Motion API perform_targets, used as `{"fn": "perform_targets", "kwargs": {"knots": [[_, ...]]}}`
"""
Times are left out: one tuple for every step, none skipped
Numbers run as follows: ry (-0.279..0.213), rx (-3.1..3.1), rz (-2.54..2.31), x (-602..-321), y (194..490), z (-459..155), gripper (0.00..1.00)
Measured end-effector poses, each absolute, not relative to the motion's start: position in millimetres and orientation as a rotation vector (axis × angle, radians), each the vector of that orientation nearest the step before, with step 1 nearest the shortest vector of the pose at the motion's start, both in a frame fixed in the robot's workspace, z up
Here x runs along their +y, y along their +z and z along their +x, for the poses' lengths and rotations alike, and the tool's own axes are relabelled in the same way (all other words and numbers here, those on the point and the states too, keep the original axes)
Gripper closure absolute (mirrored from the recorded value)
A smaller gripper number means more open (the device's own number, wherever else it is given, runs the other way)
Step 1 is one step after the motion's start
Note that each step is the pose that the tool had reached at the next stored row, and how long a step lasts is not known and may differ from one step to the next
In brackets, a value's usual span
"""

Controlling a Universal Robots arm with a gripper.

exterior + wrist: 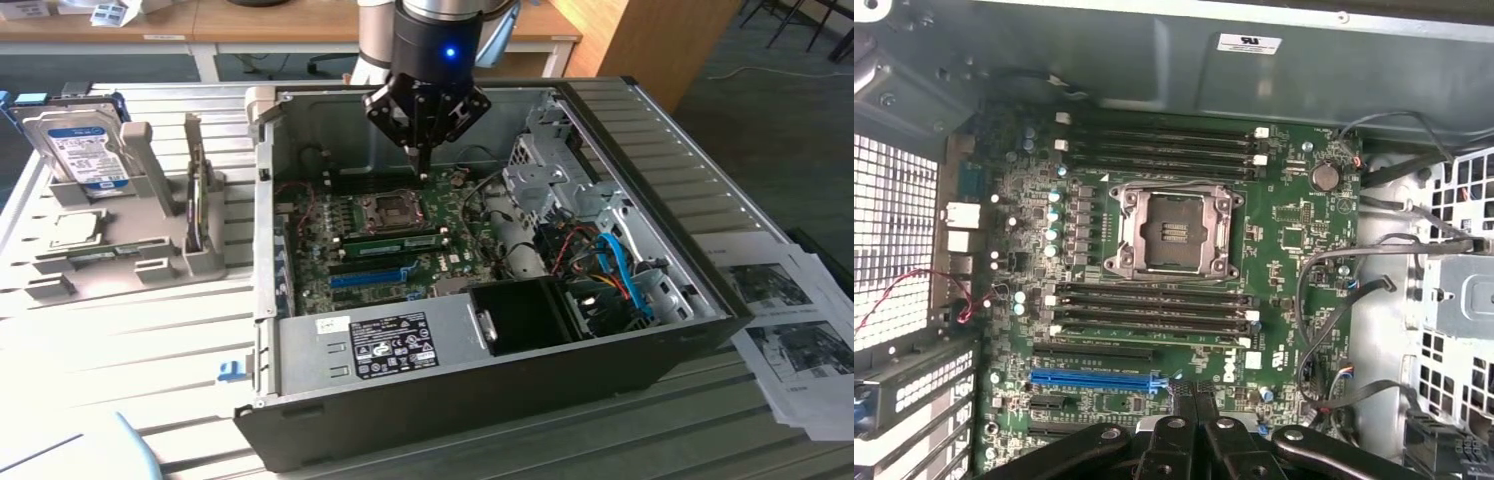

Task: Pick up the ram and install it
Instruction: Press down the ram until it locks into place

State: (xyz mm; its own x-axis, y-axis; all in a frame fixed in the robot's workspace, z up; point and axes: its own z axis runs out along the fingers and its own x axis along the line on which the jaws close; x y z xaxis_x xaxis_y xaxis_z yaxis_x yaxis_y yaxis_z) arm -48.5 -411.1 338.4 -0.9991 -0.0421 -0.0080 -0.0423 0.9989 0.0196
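The end effector (420, 160) is seen with its fingers brought together and nothing clamped between them, poised above the motherboard (400, 240) inside the open computer case (467, 400). Below it lies the processor socket (1172, 232), flanked by dark memory slots (1154, 310). A green ram (396, 241) stick is seated in a slot just beside the socket, and a blue slot (367, 277) lies nearby. On the desk (134, 330), a hard drive (80, 148) stands in a grey holder (134, 255).
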Motion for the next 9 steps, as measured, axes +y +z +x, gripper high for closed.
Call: {"fn": "perform_targets", "kwargs": {"knots": [[0.031, 3.137, -0.066, -411.1, 338.4, -48.0, 0.91], [0.031, 3.138, -0.066, -411.1, 338.4, -47.9, 0.91], [0.031, 3.138, -0.066, -411.1, 338.4, -47.9, 0.91], [0.031, 3.138, -0.066, -411.1, 338.5, -47.9, 0.91], [0.031, 3.138, -0.066, -411.1, 338.5, -47.9, 0.91], [0.031, 3.138, -0.066, -411.1, 338.5, -47.9, 0.91], [0.031, 3.138, -0.066, -411.1, 338.4, -48.1, 0.91], [0.031, 3.138, -0.066, -411.0, 338.4, -48.6, 0.91], [0.031, 3.138, -0.066, -411.0, 338.3, -49.3, 0.91]]}}
